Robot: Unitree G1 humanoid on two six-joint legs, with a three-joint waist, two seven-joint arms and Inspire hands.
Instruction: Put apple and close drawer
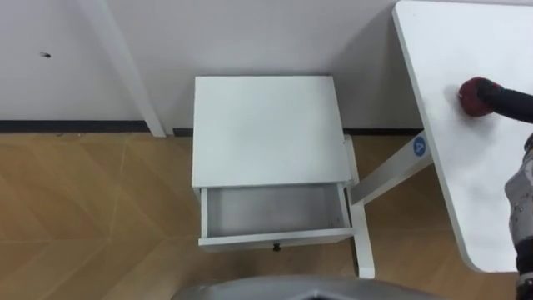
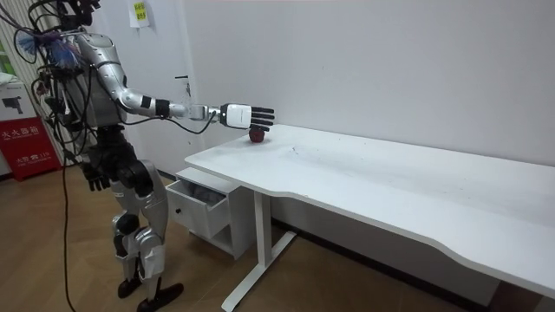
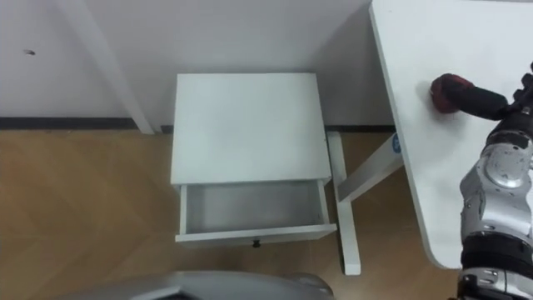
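Note:
A dark red apple (image 1: 471, 94) (image 3: 446, 91) (image 2: 257, 134) lies near the far corner of the white table (image 1: 466, 183). My right hand (image 2: 247, 114) is stretched out over it, open, and its dark fingers (image 1: 510, 101) (image 3: 485, 101) are still above the apple. The white bedside cabinet (image 1: 266, 129) stands against the wall in front of me. Its drawer (image 1: 275, 210) (image 2: 201, 196) is pulled open and empty, with a small dark knob (image 1: 276, 247) on its front. My left hand (image 2: 97, 179) hangs relaxed by my hip.
The table's white leg and foot (image 1: 363, 243) stand close to the right of the drawer. A white slanted post (image 1: 125, 67) leans against the wall left of the cabinet. Wooden floor lies to the left. A red sign (image 2: 26, 143) stands at the room view's left.

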